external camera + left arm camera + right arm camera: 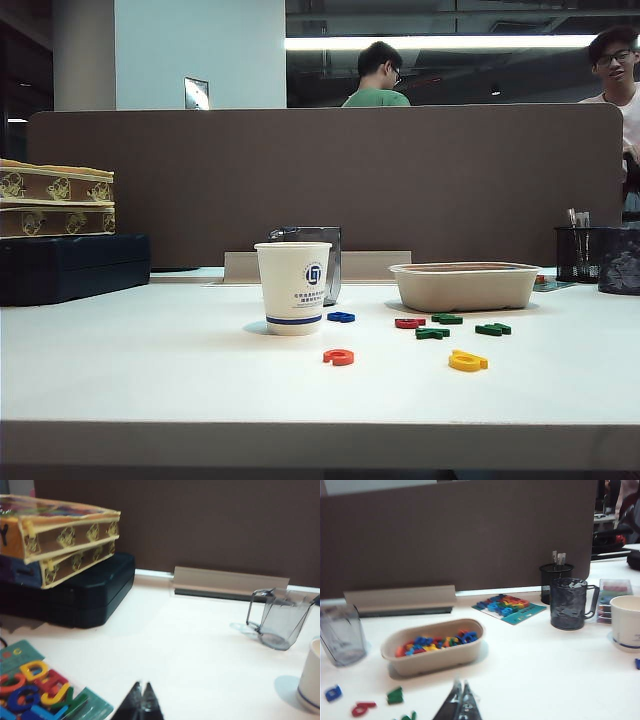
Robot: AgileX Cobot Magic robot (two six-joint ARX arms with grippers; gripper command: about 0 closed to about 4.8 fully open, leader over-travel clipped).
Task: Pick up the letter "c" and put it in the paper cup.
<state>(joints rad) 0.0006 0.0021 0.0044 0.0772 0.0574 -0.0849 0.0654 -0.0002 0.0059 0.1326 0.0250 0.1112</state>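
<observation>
The letter "c" [339, 357], small, flat and orange-red, lies on the white table in front of the paper cup [293, 288], slightly to its right. The cup stands upright, white with a blue logo and a blue band; its side also shows at the edge of the left wrist view [312, 681]. Neither gripper appears in the exterior view. My left gripper [142, 686] is shut and empty above bare table, well away from the cup. My right gripper [460, 685] is shut and empty, high up and well back from the beige tray [432, 656]. The "c" is out of both wrist views.
Loose letters lie right of the cup: blue [341, 317], dark red [409, 323], green [433, 333], yellow [467, 361]. The beige tray [465, 288] holds several letters. A clear jug [280, 620], stacked boxes [60, 240], a pen holder [556, 580], a dark mug [568, 603] and another white cup [626, 622] stand around.
</observation>
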